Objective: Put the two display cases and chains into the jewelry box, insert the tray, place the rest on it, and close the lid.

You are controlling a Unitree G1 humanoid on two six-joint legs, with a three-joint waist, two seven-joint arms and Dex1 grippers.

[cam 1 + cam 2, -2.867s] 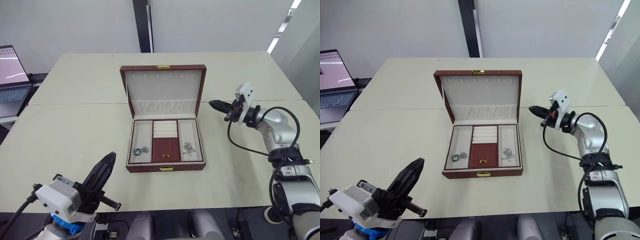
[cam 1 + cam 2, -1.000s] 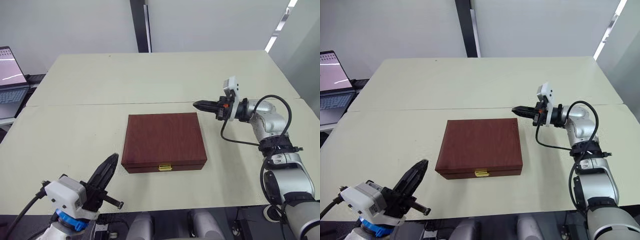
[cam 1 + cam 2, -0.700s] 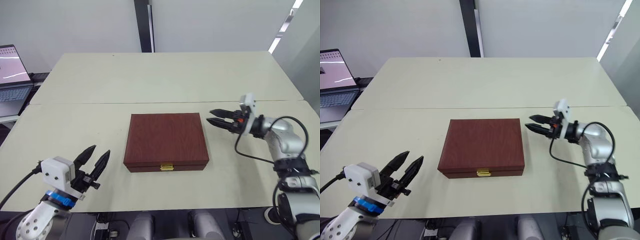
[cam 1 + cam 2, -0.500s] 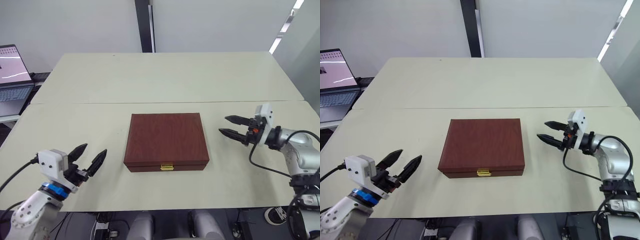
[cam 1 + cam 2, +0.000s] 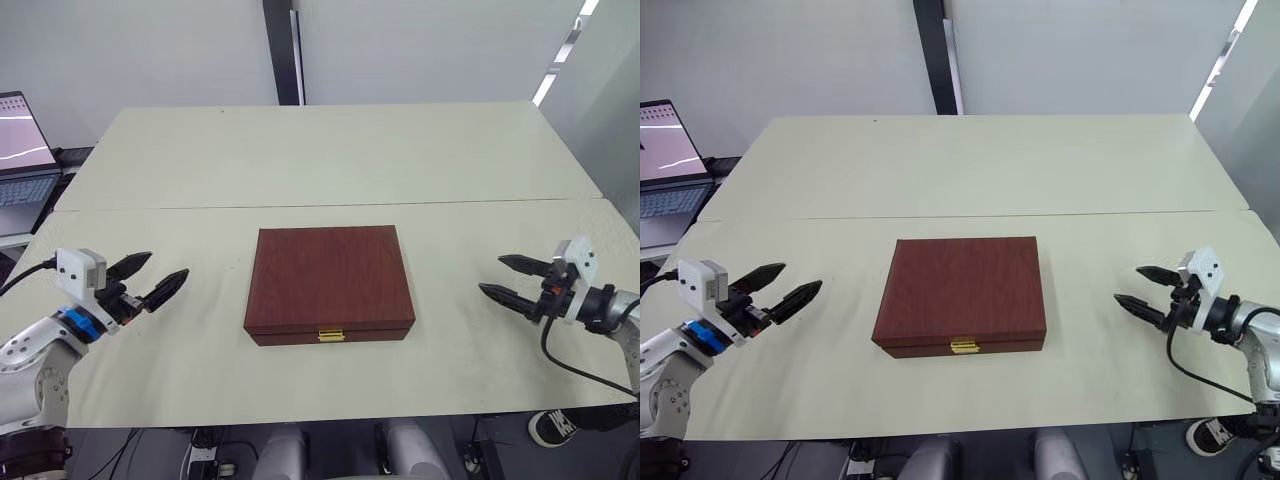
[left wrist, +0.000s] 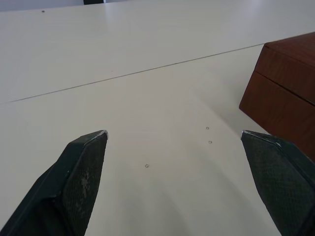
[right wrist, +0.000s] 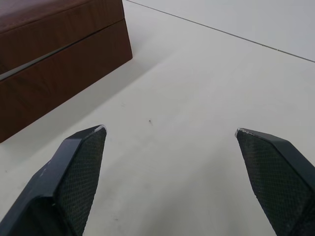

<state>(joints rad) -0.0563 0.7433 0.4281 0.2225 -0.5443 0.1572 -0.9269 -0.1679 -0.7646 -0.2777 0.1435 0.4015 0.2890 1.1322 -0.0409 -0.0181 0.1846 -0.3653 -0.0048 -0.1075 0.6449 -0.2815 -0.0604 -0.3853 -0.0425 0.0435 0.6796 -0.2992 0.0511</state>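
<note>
The jewelry box [image 5: 330, 283] sits shut in the middle of the near half of the cream table [image 5: 320, 160], its reddish-brown lid [image 5: 328, 274] lying flat and the small gold clasp [image 5: 328, 335] facing the table's near edge. A thin seam [image 5: 480, 203] runs across the tabletop from side to side just behind the box, where two table sections meet. The left gripper [image 5: 148, 276] hangs low over the table near its left edge, well apart from the box, its two black fingers spread wide and pointing toward the box's left side; from the left wrist view the fingers [image 6: 81, 169] frame bare tabletop with the corner of the box just beyond the far finger, touching nothing. The right gripper [image 5: 508, 279] hangs the same way near the table's right edge, its fingers parted and aimed back at the box's right side, also well clear of it; in the right wrist view the box's side wall, with the dark line where lid meets base, stands beyond the spread fingers [image 7: 78, 169]. Neither gripper holds anything. Off the table's left far corner an open laptop [image 5: 22, 150] stands with its screen lit. A dark upright post [image 5: 283, 50] rises against the pale wall behind the table's far edge.
</note>
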